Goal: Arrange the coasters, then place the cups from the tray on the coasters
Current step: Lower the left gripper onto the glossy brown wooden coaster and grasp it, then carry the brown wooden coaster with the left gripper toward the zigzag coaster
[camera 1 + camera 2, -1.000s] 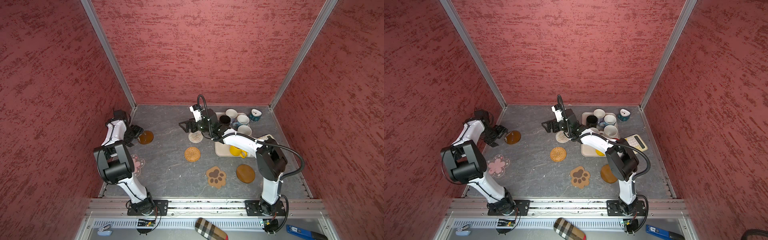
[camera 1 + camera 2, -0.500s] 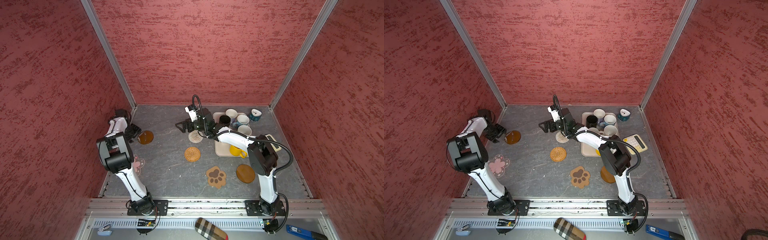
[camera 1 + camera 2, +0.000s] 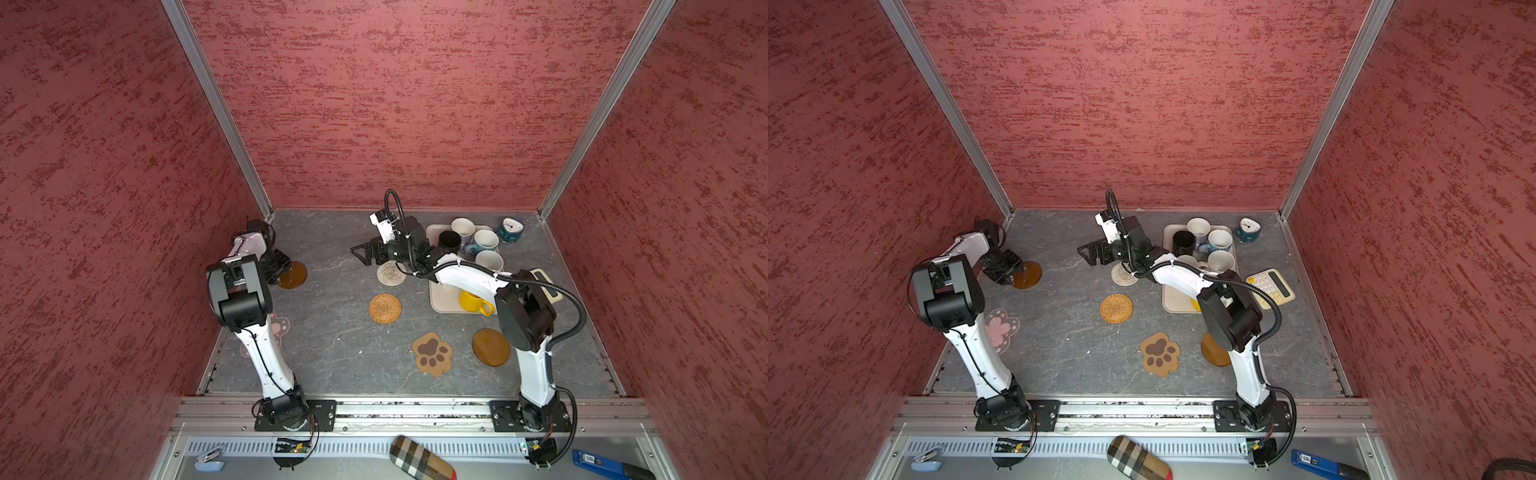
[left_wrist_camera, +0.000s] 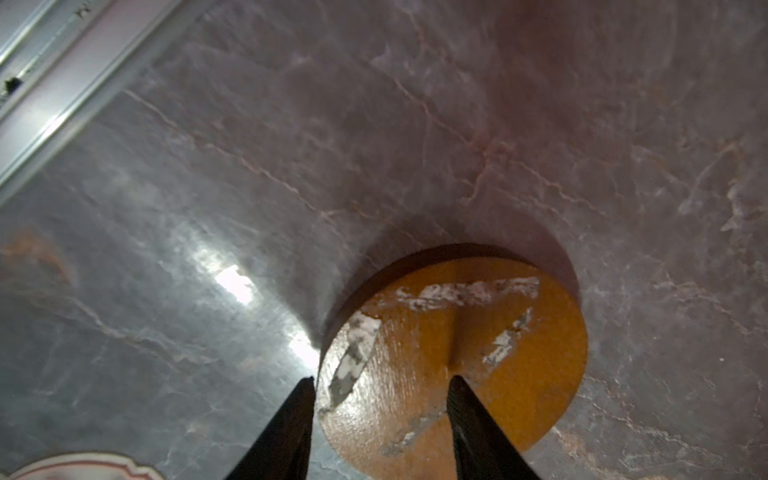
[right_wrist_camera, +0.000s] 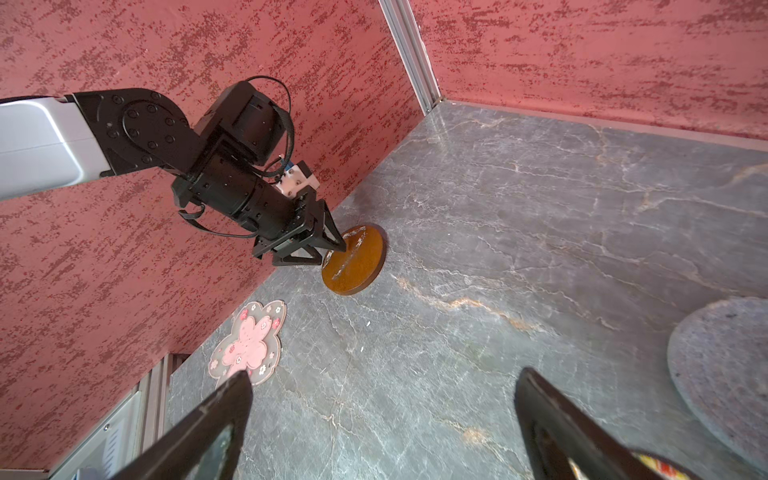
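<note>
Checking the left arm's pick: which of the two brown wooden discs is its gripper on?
The far-left wooden disc by the wall: the left gripper is at its edge. The other wooden disc lies beside the paw coaster, with no gripper near.

I've run the left gripper (image 4: 382, 379) in onto the brown wooden disc (image 3: 295, 275), mid-left in both top views, its jaws narrowing.

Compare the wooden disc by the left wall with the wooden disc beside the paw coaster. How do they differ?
The left-wall disc has the left gripper straddling its rim; the paw-side disc lies near the front, beside the paw coaster, untouched. The left-wall disc shows whitish scuffs in the left wrist view; the paw-side disc looks plain. Both are round, brown and cupless.
</note>
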You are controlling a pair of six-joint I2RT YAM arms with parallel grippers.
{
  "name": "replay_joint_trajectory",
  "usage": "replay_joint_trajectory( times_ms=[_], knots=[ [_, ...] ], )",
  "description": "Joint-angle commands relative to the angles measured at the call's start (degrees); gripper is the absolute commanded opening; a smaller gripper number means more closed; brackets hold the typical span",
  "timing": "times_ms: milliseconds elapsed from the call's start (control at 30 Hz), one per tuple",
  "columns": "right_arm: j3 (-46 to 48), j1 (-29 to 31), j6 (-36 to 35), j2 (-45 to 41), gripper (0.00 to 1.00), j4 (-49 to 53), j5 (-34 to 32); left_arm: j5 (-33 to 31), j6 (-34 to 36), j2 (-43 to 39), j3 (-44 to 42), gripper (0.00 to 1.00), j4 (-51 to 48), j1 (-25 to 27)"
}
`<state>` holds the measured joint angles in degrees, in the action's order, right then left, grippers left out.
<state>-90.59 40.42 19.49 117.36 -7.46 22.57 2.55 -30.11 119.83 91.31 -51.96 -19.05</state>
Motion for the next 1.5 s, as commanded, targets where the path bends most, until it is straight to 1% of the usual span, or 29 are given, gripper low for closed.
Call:
replay_joint_trajectory(
  times_ms=[0, 167, 300, 367, 633, 767, 1000, 1100, 1467],
  knots=[
    [-0.2, -0.1, -0.5, 0.0, 0.99, -1.1, 1.0, -0.2, 0.8, 1.2, 0.6, 0.51, 1.2, 0.4],
    [0.2, -0.3, -0.2, -0.2, 0.99, -1.4, 1.0, 0.3, 1.2, 1.5, 0.0, 0.5, 2.1, 0.4],
    [0.4, -0.4, 0.0, 0.0, 0.99, -1.7, 1.2, 0.0, 2.4, 1.3, -0.1, 0.61, 1.7, 0.2],
    [0.4, -0.4, 0.1, 0.0, 0.99, -1.8, 1.3, -0.3, 3.4, 1.0, -0.3, 0.64, 1.7, -0.1],
    [0.5, -0.5, 0.6, 0.1, 0.99, -2.3, 1.5, -0.5, 5.7, 0.0, -1.3, 0.65, 1.9, -0.8],
    [0.6, -0.5, 0.8, 0.4, 0.99, -2.6, 1.8, -1.0, 6.0, 0.5, -1.3, 0.63, 1.8, -0.8],
    [0.6, -0.9, 0.9, 0.3, 0.99, -2.5, 1.8, -0.2, 5.9, 1.7, -1.2, 0.53, 2.7, -0.5],
    [0.7, -1.0, 1.2, 0.4, 0.99, -2.6, 1.8, -0.4, 6.0, 2.2, -0.6, 0.51, 2.5, 0.0],
    [0.8, -1.3, 1.3, 0.1, 0.99, -2.5, 1.5, -0.3, 5.3, 4.0, 0.3, 0.49, 2.7, 2.7]
  ],
)
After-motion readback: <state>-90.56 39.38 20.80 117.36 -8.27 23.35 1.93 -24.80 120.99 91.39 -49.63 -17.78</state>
